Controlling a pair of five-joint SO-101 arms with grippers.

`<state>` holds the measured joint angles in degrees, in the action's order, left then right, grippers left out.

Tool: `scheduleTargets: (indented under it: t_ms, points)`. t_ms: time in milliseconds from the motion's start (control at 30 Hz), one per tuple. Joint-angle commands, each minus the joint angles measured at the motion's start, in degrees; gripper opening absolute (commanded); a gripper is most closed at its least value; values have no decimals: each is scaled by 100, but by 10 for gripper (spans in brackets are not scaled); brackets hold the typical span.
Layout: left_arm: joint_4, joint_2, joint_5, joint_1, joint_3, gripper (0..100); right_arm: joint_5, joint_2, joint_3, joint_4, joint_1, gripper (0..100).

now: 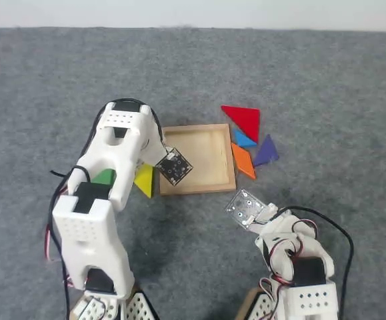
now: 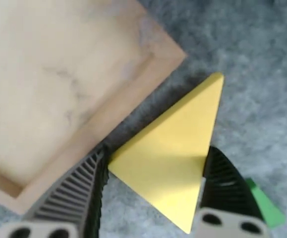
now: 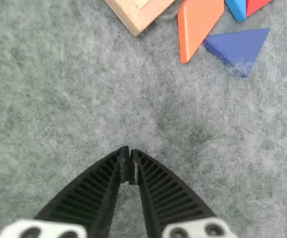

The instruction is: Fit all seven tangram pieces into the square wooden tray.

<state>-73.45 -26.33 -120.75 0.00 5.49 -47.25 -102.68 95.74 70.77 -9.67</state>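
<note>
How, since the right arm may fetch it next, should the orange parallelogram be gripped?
Likely from straight above, as the orange parallelogram lies flat: right pincer across its long parallel edges, near the robot-side end, where the gap to the wooden tray widens. The purple triangle crowds the other side.

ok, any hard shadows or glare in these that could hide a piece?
High view: soft even light, only faint shadows on the carpet, no glare on the tray. Left wrist view: yellow triangle evenly lit, thin dark shadow between it and the tray's rim. Right wrist view: faint dark patch on the carpet ahead of the right gripper; orange piece glare-free.
</note>
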Motion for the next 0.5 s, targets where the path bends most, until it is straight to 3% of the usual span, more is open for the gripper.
scheduleTargets:
  t_ms: [0, 467]
  points:
    - [-123, 501, -290, -35, 75, 192, -53, -101, 79, 66, -22, 6]
    - [-167, 1196, -1169, 18, 92, 192, -53, -101, 79, 66, -22, 6]
